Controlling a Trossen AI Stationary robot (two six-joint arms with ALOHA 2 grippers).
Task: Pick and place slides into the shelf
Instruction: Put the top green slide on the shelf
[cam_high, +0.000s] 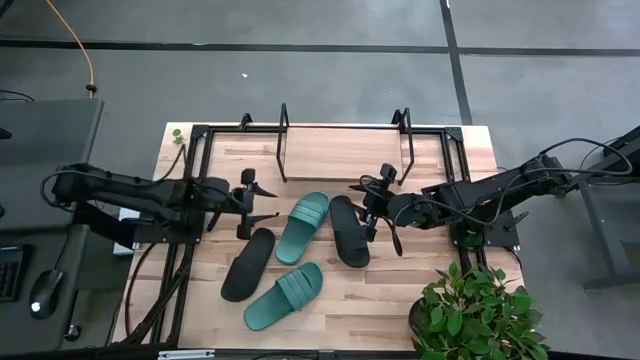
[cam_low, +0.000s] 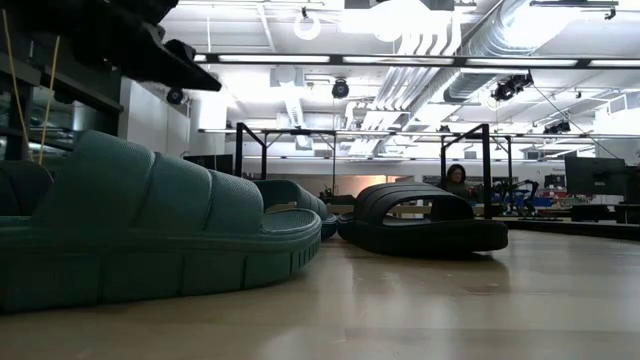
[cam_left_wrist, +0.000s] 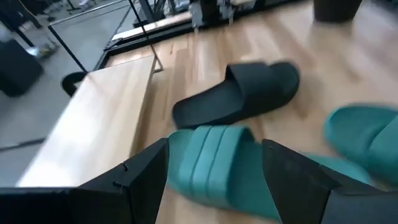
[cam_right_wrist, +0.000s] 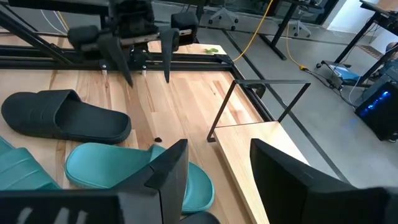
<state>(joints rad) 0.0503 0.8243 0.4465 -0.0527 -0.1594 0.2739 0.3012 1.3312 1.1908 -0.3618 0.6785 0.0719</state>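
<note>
Four slides lie sole-down on the tabletop: a teal slide (cam_high: 303, 226) and a black slide (cam_high: 349, 230) near the middle, another black slide (cam_high: 248, 263) and another teal slide (cam_high: 285, 296) nearer the front edge. The shelf (cam_high: 345, 152) stands at the far side, a light board between black frame bars (cam_high: 283, 130). My left gripper (cam_high: 262, 203) hovers open just left of the middle teal slide (cam_left_wrist: 214, 158), which shows between its fingers. My right gripper (cam_high: 370, 207) hovers open right of the far black slide, facing the teal slide (cam_right_wrist: 124, 168) and the near black slide (cam_right_wrist: 62, 118).
A potted plant (cam_high: 475, 315) stands at the table's near right corner. Black frame rails (cam_high: 195, 180) run along the left side under the left arm. In the low view a teal slide (cam_low: 150, 230) fills the near left, and a person (cam_low: 455, 180) sits far behind.
</note>
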